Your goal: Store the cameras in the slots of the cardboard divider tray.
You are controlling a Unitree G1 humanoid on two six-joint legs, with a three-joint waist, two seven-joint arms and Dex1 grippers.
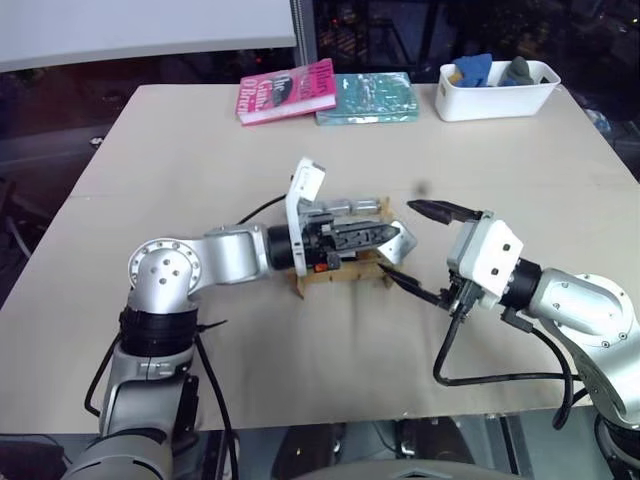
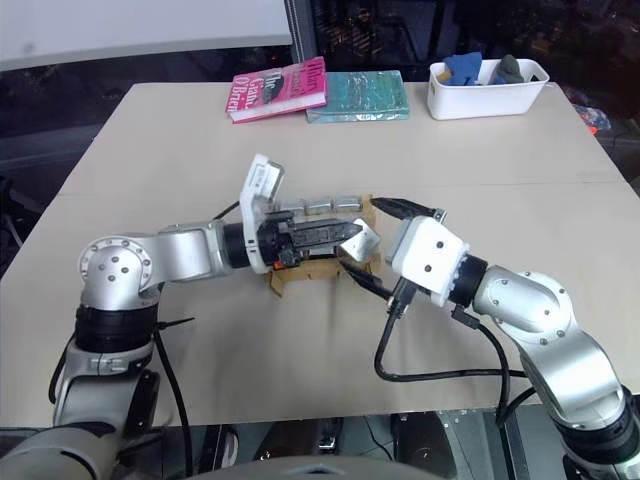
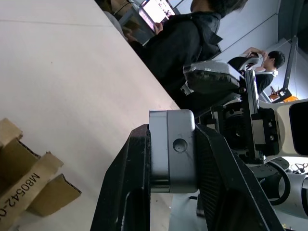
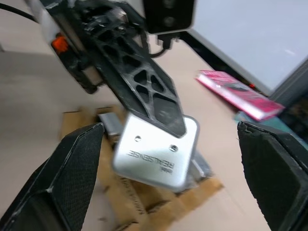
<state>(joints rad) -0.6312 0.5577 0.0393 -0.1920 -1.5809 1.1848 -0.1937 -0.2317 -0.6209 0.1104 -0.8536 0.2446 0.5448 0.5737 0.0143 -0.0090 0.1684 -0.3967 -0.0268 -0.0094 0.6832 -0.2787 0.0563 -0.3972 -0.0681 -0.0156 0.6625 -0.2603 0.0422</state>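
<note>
While left tool clamps a camera over tray, right tool wide beside.

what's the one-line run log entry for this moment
left gripper: shut on camera | right gripper: open, beside it | cardboard divider tray: under camera | phase: handover done

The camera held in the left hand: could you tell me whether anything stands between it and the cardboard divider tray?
Nothing visible does: the camera hangs above the cardboard divider tray, the open right hand beside it.

Left gripper clamped level toward wide-open right gripper, fingertips close together
</note>
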